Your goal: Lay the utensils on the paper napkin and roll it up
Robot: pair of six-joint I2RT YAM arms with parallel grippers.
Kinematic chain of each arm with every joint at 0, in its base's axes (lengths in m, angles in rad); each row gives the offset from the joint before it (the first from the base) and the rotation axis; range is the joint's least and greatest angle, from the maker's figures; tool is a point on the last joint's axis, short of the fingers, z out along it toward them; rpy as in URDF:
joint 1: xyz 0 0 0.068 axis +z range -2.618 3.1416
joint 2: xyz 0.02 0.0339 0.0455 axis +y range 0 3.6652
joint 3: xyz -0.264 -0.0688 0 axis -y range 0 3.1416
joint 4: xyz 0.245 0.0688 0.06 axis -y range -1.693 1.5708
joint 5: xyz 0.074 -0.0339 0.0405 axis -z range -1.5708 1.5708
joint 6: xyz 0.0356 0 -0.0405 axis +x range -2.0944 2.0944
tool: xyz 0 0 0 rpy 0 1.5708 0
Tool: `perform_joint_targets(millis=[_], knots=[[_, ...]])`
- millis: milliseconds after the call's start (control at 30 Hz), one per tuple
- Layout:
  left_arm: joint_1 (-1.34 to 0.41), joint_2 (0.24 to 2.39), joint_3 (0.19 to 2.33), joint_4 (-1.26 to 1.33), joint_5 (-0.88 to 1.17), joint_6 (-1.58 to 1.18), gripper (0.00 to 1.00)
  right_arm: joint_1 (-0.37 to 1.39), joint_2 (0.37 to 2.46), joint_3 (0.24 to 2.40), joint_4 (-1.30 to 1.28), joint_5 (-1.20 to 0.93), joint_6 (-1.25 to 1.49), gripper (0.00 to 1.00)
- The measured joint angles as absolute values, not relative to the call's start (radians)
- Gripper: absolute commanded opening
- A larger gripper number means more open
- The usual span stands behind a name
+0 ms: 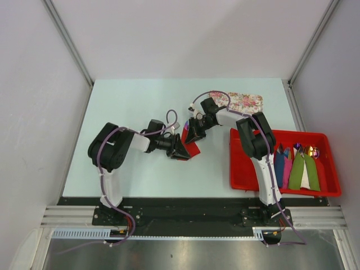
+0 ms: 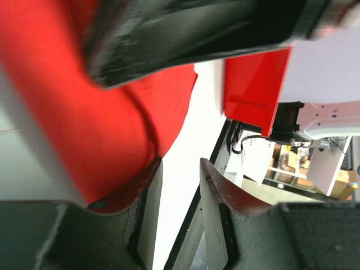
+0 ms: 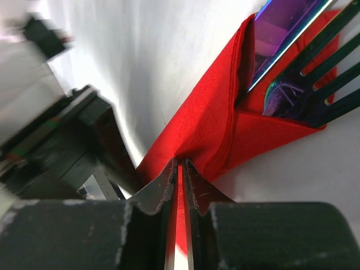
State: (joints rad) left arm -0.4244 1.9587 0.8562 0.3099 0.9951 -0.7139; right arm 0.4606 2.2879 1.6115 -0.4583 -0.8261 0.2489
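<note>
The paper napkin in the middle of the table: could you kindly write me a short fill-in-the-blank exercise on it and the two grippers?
1. The right gripper pinches a fold of the paper napkin, whose colour is ____.
2. The utensils lie tucked in the napkin's fold, and the one with tines is a ____.
3. The left gripper has its jaws ____, with bare table showing between them.

Missing words: red; fork; open.

Napkin (image 3: 208, 129): bright red thin paper, lying mid-worktop (image 3: 140, 56), creased and folded into a pocket around the utensils (image 3: 281, 28). Utensils: dark purple-blue sheen, lying side by side. Fork (image 3: 284, 95) tines protrude from the fold.
</note>
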Motion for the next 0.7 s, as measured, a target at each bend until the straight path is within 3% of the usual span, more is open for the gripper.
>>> perform_joint_targets(millis=[367, 700], knots=[[-0.41, 2.013, 0.864, 0.323, 1.056, -0.704, 0.43, 0.461, 2.288, 1.612, -0.458, -0.826, 0.249, 0.11], [-0.409, 1.89, 0.886, 0.342, 1.069, -0.685, 0.34, 0.461, 2.288, 1.612, -0.458, -0.825, 0.242, 0.07]])
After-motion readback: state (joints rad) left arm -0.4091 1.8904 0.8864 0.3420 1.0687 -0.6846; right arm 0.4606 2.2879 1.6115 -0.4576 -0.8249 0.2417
